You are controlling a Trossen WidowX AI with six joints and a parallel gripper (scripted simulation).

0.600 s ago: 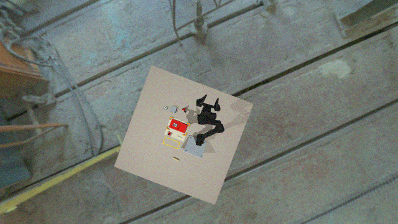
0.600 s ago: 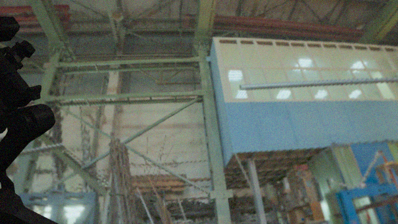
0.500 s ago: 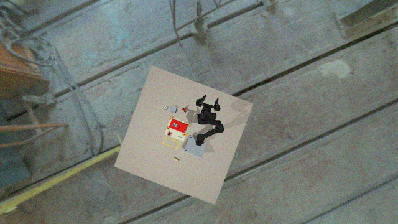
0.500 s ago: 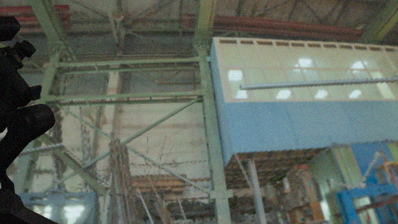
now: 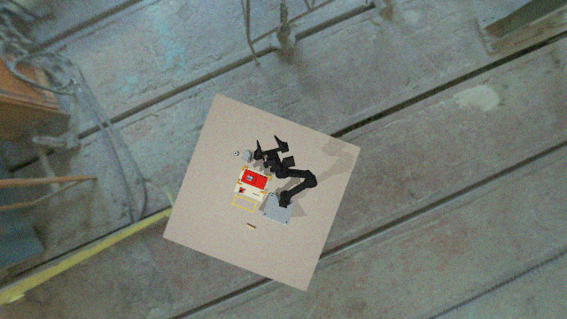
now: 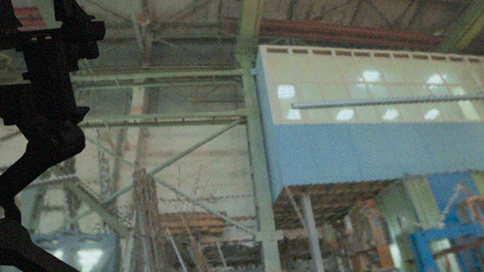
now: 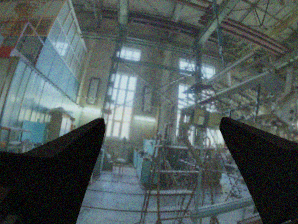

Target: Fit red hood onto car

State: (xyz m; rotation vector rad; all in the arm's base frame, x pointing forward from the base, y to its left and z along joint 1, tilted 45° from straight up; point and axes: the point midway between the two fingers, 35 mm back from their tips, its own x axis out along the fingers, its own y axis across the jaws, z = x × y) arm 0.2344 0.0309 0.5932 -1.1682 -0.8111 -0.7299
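Note:
A red slab with a grey engine block on it sits between yellow corner pieces on a cream base in the top view. This looks like the chassis in its jig. The pegs are too small to tell. A small red piece beyond it shows between the arm's parts and may be the hood; it is mostly hidden. My gripper is wide open and empty, its fingers pointing away from the jig. In the wrist view only the hall shows between them. The exterior view catches the dark arm at its left edge.
A grey block and a small round wheel lie left of the gripper. A yellow outline lies beside the jig, and a small tan bar beyond it. The arm stands on a grey base plate. The table ends in straight edges.

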